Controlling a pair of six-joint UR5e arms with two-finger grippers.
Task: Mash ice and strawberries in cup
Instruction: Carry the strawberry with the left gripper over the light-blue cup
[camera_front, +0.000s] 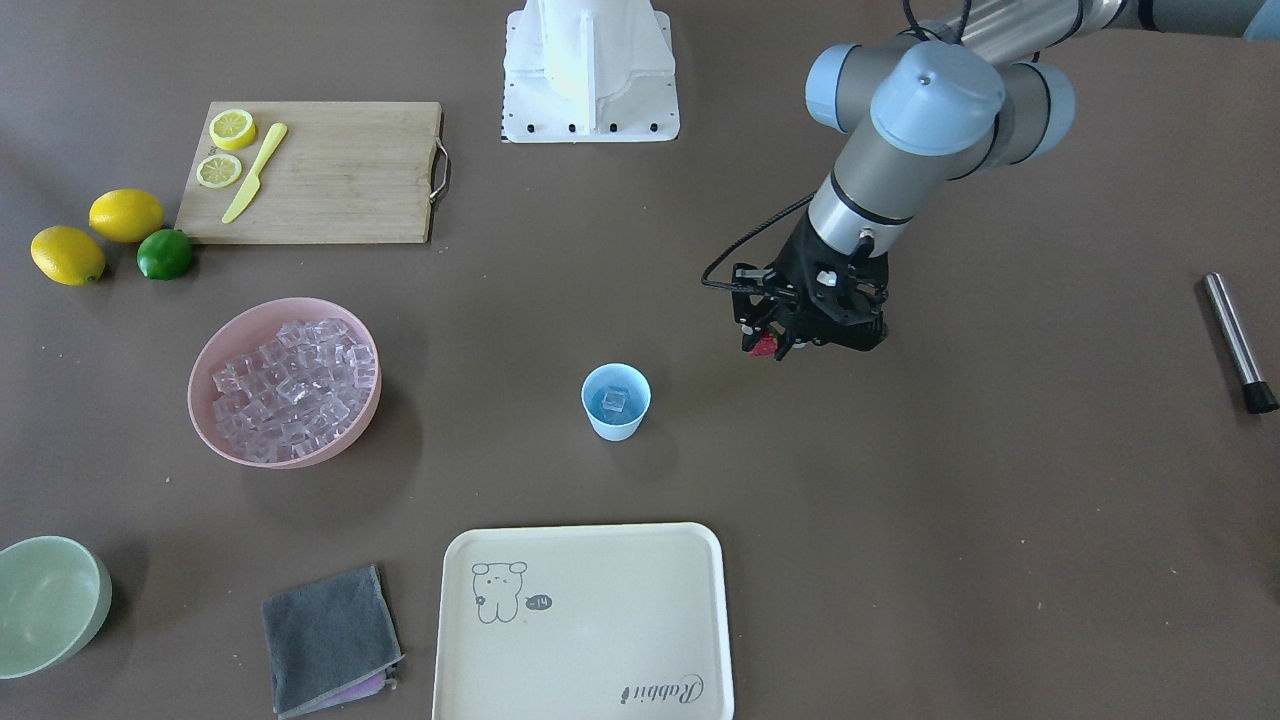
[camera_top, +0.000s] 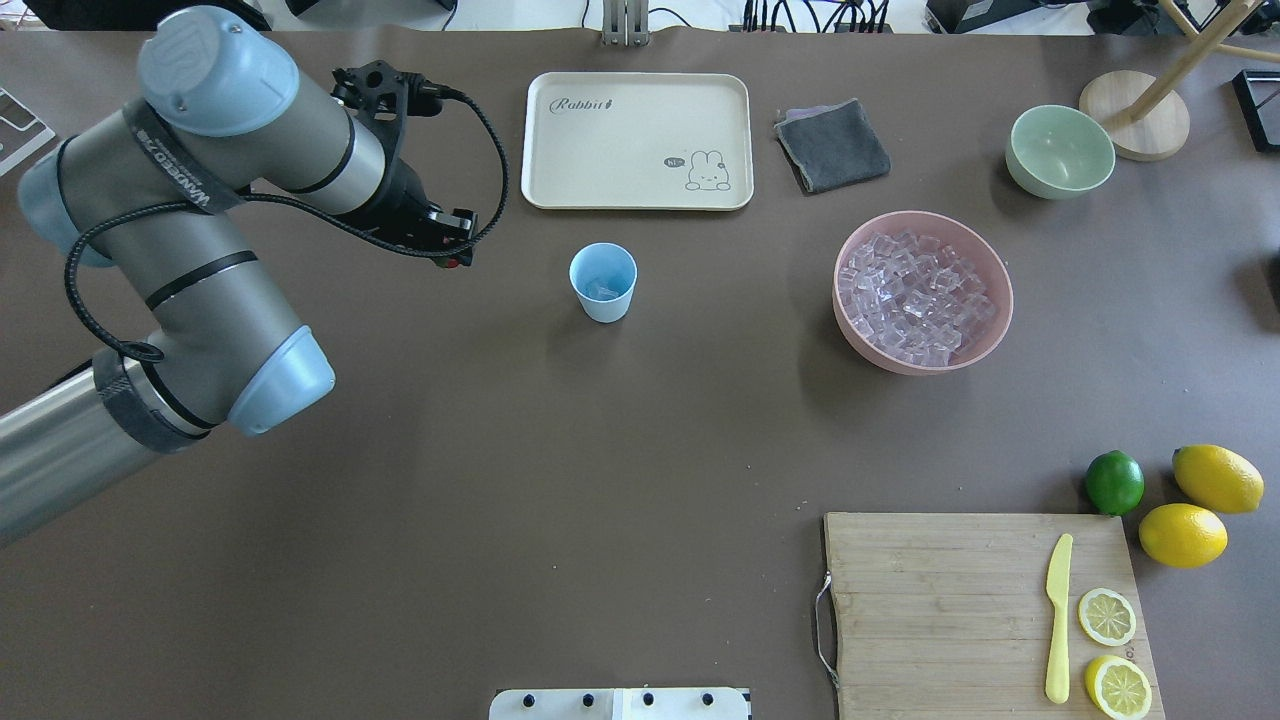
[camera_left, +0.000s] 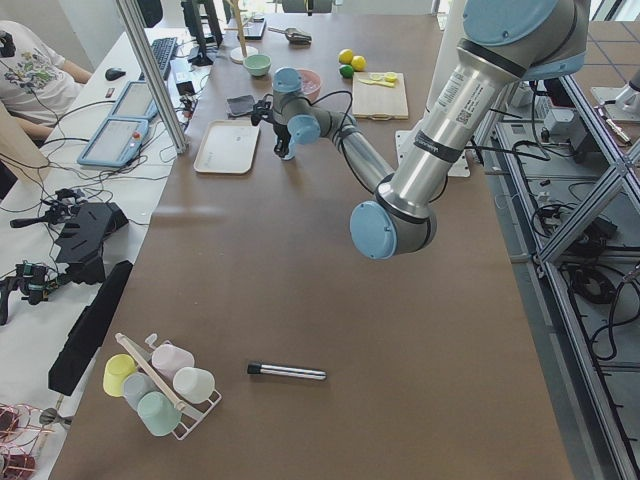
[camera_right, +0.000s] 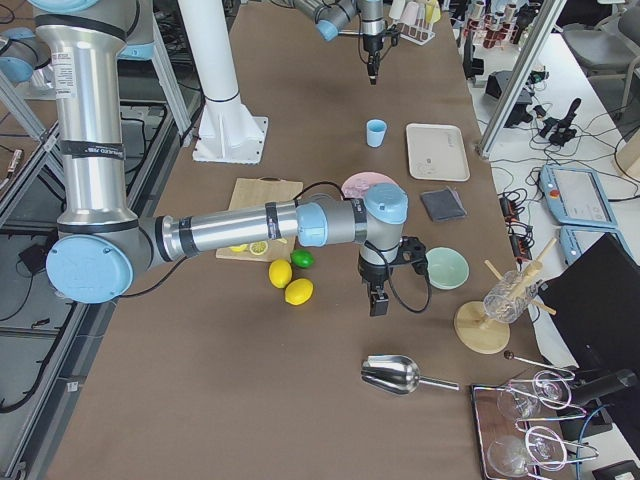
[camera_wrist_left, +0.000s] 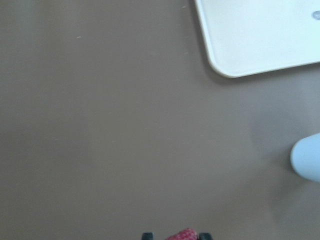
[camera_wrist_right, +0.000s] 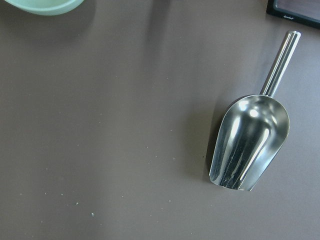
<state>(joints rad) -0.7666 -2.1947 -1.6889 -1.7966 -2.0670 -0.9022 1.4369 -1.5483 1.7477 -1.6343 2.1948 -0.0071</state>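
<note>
Brown tabletop (camera_top: 600, 450) lies beneath our left gripper (camera_top: 452, 260), clamped on the strawberry (camera_front: 765, 346), and the blue cup (camera_top: 603, 283) holding ice (camera_front: 614, 401) sits rightward of it in the overhead frame, near but apart; whether our right gripper (camera_right: 378, 302) is apart or together we cannot tell.

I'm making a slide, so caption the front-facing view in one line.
Left pincer, gripping a strawberry, hangs to one side of the blue cup with ice inside.
</note>
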